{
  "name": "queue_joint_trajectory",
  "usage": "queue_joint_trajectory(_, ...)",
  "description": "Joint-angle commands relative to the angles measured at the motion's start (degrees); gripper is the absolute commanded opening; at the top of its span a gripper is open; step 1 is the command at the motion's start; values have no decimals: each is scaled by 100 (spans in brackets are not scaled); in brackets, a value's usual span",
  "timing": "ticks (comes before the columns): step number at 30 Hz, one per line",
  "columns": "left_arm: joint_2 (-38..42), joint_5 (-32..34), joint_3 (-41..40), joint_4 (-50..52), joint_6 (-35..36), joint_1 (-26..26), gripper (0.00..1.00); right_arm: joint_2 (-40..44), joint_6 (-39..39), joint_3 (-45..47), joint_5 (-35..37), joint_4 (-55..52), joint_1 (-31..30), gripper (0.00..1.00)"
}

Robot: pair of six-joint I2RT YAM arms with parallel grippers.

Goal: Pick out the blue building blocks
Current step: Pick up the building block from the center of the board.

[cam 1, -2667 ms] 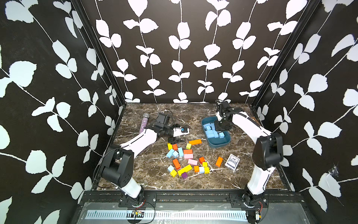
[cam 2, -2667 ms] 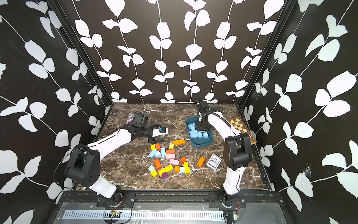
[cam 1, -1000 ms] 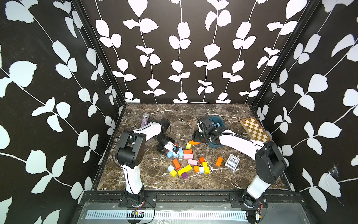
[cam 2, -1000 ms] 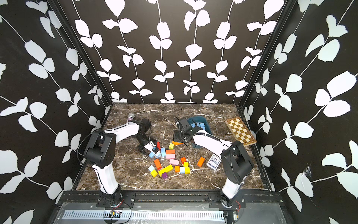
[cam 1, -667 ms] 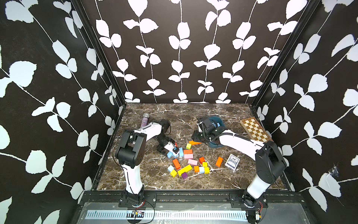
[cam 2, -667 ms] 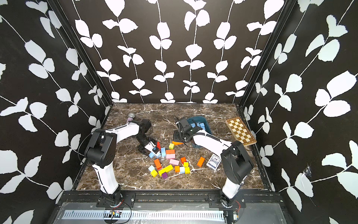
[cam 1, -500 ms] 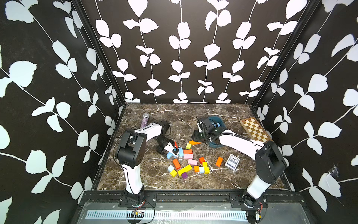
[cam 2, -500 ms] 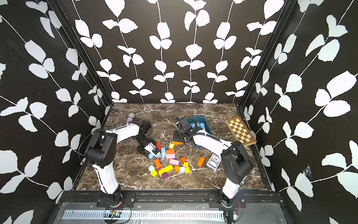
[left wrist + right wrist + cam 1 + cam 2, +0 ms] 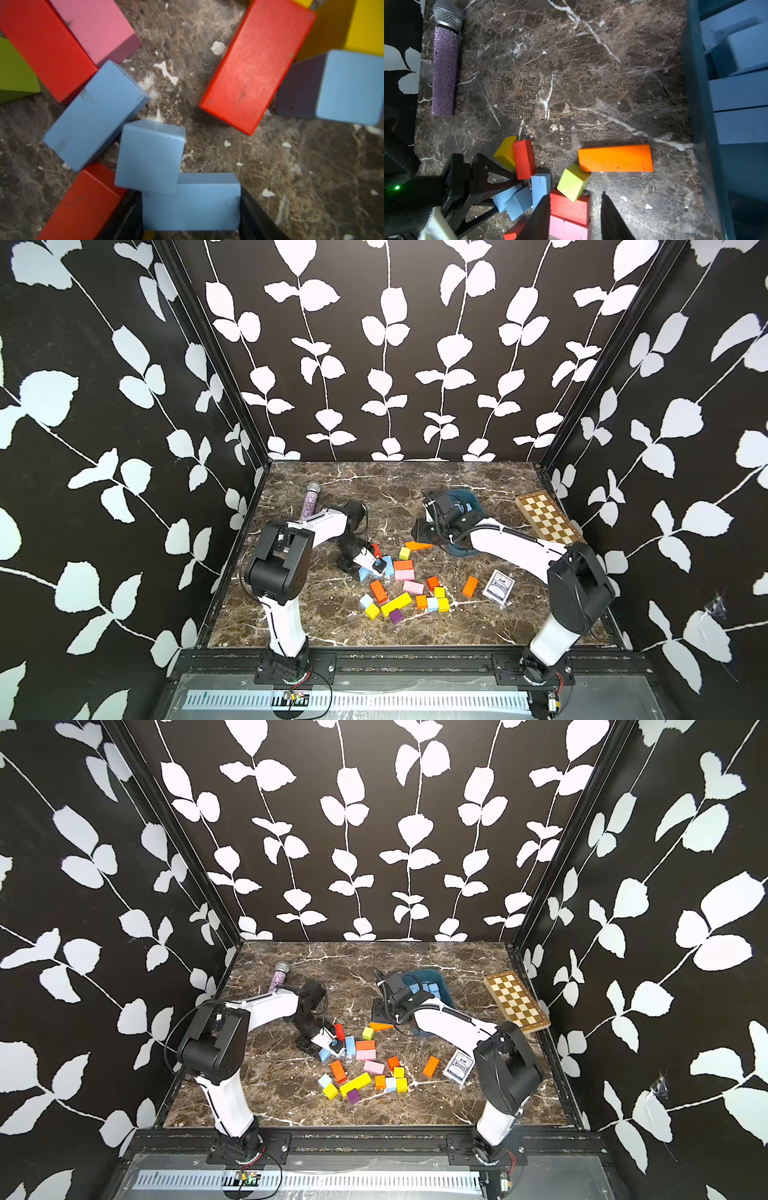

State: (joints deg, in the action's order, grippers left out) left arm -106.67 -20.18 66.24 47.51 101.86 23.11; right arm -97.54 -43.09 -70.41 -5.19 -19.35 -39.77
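Left end effector [image 9: 371,567] low at block pile [image 9: 405,574] mid-surface, jaws against both sides of flat blue bar [image 9: 191,205]. Right end effector [image 9: 576,195] part open, empty, above pile. Other blue building blocks [image 9: 741,91] in teal tray [image 9: 697,104] toward back edge.

Five loose blue blocks [image 9: 93,114], one tray [image 9: 697,104], one microphone [image 9: 309,502].

Scattered matte sky-blue blocks [image 9: 95,116]

Both arms: white links [image 9: 511,549], black joints [image 9: 278,560], black cables [image 9: 482,526], black end effector fingers [image 9: 537,218].
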Motion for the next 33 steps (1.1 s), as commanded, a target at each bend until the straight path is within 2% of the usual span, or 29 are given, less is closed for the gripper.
queue_joint_trajectory(1,16,162,-181,-268,-151,34,56,98,-50,19,62,185,-38,39)
queue_joint_trajectory(6,223,-110,-159,-318,-443,7,48,166,-84,62,27,264,-27,39)
queue_joint_trajectory(12,844,-1240,208,-196,-1915,-243,47,250,-167,-80,-1038,591,317,40)
queue_joint_trajectory(17,1407,-1805,-161,-1616,-3240,-281,47,101,-227,-288,-1927,668,399,40)
queue_joint_trajectory(22,1492,-1928,-241,-2742,-4318,-273,47,-105,-462,-268,-2650,1003,392,40)
queue_joint_trajectory(33,1509,-2354,-252,-3383,-4606,-188,47,-557,-719,-436,-2899,1548,395,39)
